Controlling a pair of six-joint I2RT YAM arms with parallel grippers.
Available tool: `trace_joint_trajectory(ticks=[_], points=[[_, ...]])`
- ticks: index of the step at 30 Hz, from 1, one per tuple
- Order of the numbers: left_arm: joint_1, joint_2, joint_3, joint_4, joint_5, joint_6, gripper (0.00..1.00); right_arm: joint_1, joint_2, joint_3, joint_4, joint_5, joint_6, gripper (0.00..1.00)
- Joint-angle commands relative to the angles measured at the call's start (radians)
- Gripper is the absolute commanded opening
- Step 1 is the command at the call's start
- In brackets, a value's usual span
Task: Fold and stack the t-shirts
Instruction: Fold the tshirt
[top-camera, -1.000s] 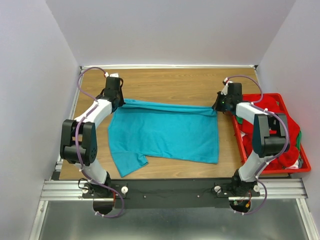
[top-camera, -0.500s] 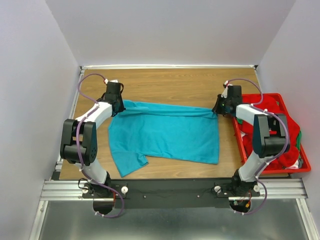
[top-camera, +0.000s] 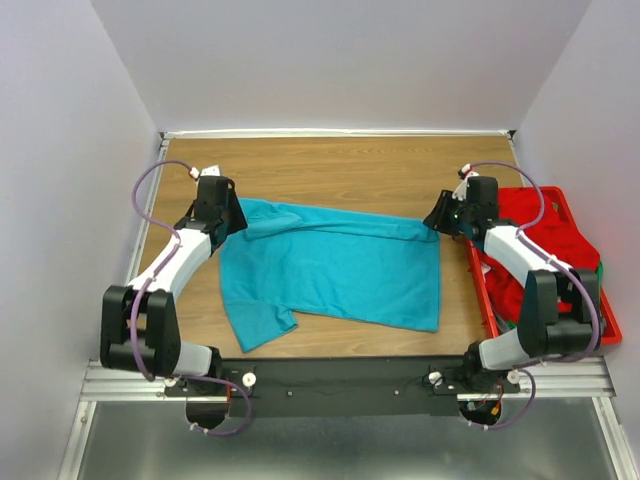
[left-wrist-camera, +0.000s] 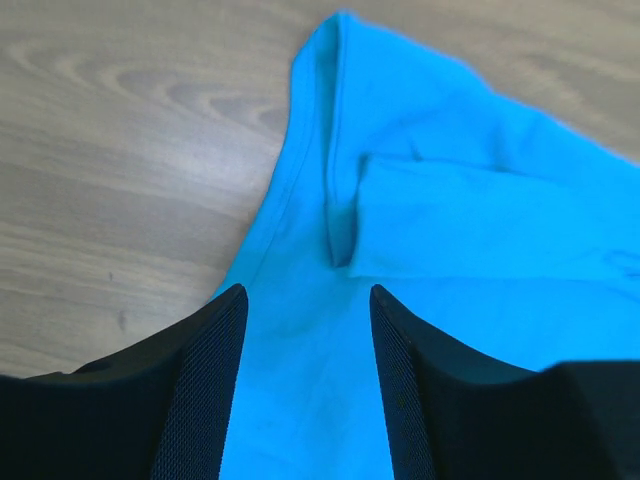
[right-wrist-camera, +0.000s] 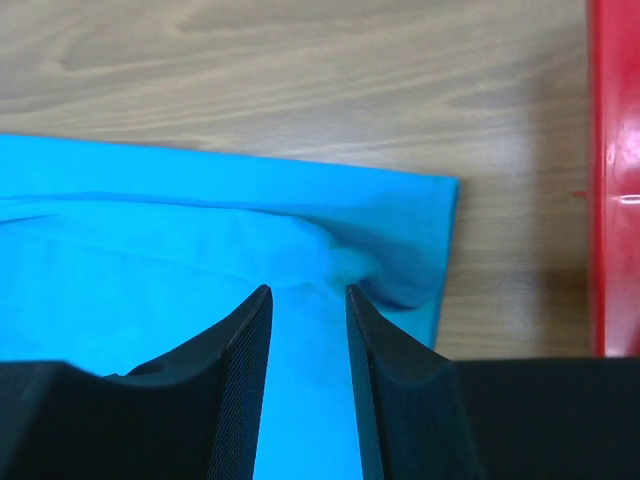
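Observation:
A teal t-shirt (top-camera: 330, 265) lies spread flat on the wooden table, with a folded band along its far edge and one sleeve sticking out at the near left. My left gripper (top-camera: 232, 212) hangs over its far left corner, open, with cloth (left-wrist-camera: 450, 220) showing below the gap between the fingers (left-wrist-camera: 205, 380). Over the far right corner my right gripper (top-camera: 437, 218) is open too, and a puckered fold of the shirt (right-wrist-camera: 150, 240) lies just ahead of its tips. More t-shirts, red (top-camera: 540, 225) with some green (top-camera: 600, 270), are piled in the crate.
A rigid red plastic crate (top-camera: 612, 330) stands at the table's right edge, close beside the right arm; its wall (right-wrist-camera: 612, 180) shows in the right wrist view. Bare wood runs along the back and left of the shirt. White walls enclose the table.
Both grippers have opened and let go of the shirt's far corners. The left one has drawn back a little towards the near side, the right one even less. The shirt's far edge has settled on the table.

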Motion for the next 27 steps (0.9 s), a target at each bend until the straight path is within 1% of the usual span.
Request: trace_joint_trajectory(ticks=[1,3,4,5,6,7,8,9,10,12,13,14,15,16,19,20,22,23,26,27], points=[[0.005,-0.072,0.028,0.033,0.025,0.007,0.61,0.039,-0.071,-0.009,-0.012,-0.082,0.009,0.43],[0.005,-0.086,0.045,0.014,0.027,0.019,0.64,0.071,-0.056,0.031,-0.012,-0.112,-0.017,0.43],[0.005,-0.109,0.045,0.022,0.025,0.031,0.72,0.124,-0.022,0.073,-0.012,-0.135,-0.04,0.43],[0.005,-0.109,0.038,0.028,0.021,0.035,0.74,0.158,-0.022,0.074,-0.012,-0.133,-0.051,0.45],[0.005,-0.143,0.028,0.036,0.018,0.035,0.77,0.192,0.025,0.121,-0.012,-0.132,-0.06,0.46],[0.005,-0.163,0.01,0.045,0.013,0.038,0.8,0.253,0.05,0.15,-0.01,-0.139,-0.066,0.47],[0.005,-0.183,-0.001,0.058,0.012,0.036,0.83,0.281,0.081,0.179,-0.009,-0.142,-0.066,0.48],[0.005,-0.227,-0.011,0.065,0.004,0.036,0.85,0.306,0.119,0.249,-0.007,-0.146,-0.063,0.48],[0.005,-0.249,-0.033,0.074,-0.005,0.044,0.86,0.332,0.191,0.285,-0.006,-0.158,-0.062,0.48],[0.005,-0.313,-0.051,0.091,-0.024,0.056,0.87,0.39,0.269,0.363,-0.003,-0.174,-0.052,0.49],[0.005,-0.333,-0.073,0.095,-0.047,0.059,0.88,0.406,0.346,0.443,0.002,-0.194,-0.048,0.49],[0.005,-0.356,-0.085,0.105,-0.057,0.067,0.88,0.432,0.384,0.49,0.006,-0.206,-0.043,0.49],[0.005,-0.396,-0.099,0.126,-0.067,0.074,0.88,0.441,0.42,0.532,0.01,-0.218,-0.032,0.49],[0.005,-0.413,-0.128,0.14,-0.073,0.076,0.88,0.458,0.502,0.622,0.011,-0.24,-0.028,0.49],[0.005,-0.456,-0.177,0.184,-0.068,0.076,0.88,0.473,0.614,0.75,0.01,-0.28,0.001,0.49],[0.005,-0.453,-0.182,0.195,-0.058,0.076,0.89,0.481,0.682,0.817,0.01,-0.307,0.02,0.53],[0.005,-0.441,-0.17,0.189,-0.05,0.084,0.89,0.489,0.736,0.883,0.01,-0.345,0.038,0.59],[0.005,-0.433,-0.168,0.187,-0.048,0.085,0.9,0.498,0.786,0.931,0.01,-0.355,0.053,0.64],[0.005,-0.416,-0.156,0.183,-0.057,0.087,0.94,0.521,0.858,0.997,0.01,-0.395,0.076,0.71],[0.005,-0.413,-0.154,0.181,-0.059,0.087,0.96,0.527,0.875,1.008,0.01,-0.404,0.083,0.72]])
